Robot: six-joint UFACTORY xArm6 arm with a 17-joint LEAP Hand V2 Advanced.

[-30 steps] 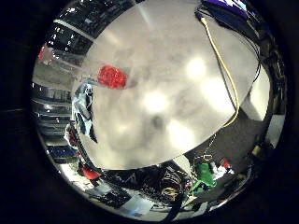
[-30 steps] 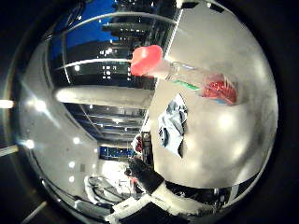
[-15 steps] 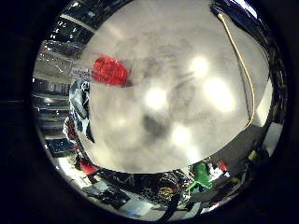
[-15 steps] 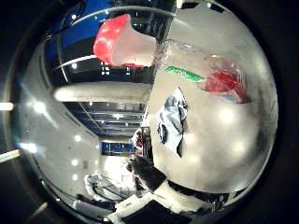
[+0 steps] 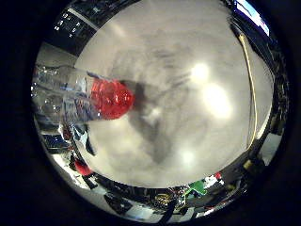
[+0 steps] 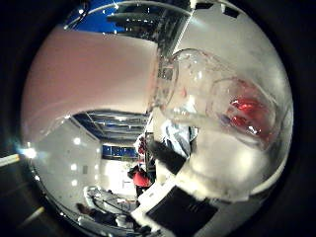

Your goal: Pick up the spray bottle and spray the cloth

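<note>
**Spray bottle close to the palm, grip unconfirmed**

Spray bottle [image 6: 207, 98] fills much of the thumb side view, so it sits very near the palm. Its base end points toward the table [image 5: 197, 56], and its shadow falls just beside that end. Whether it rests on the surface or is already clear of it cannot be told. Taking the bottle's head as twelve o'clock, the red liquid [image 5: 110, 99] pools at the six o'clock end. The cloth [image 6: 180, 138] lies on the table off toward nine o'clock, near the bottle.

Only a white and black part of the hand [image 6: 185, 197] shows. It cannot be told whether the hand is spread, closed or clamped round the bottle.

The main risk looks like a slip. The body is clear, smooth, ribbed plastic, glossy with highlights, and a round wall like that could roll or twist in a loose hold. The broad, matte pink spray head [image 6: 94, 84] makes the top bulky, and the liquid weights the far end. A hold taken too high could therefore let the bottle swing. A turned nozzle would send the mist onto the table rather than the cloth. The cloth is crumpled, soft and patterned dark on light. The table is pale, hard and shiny.
</note>
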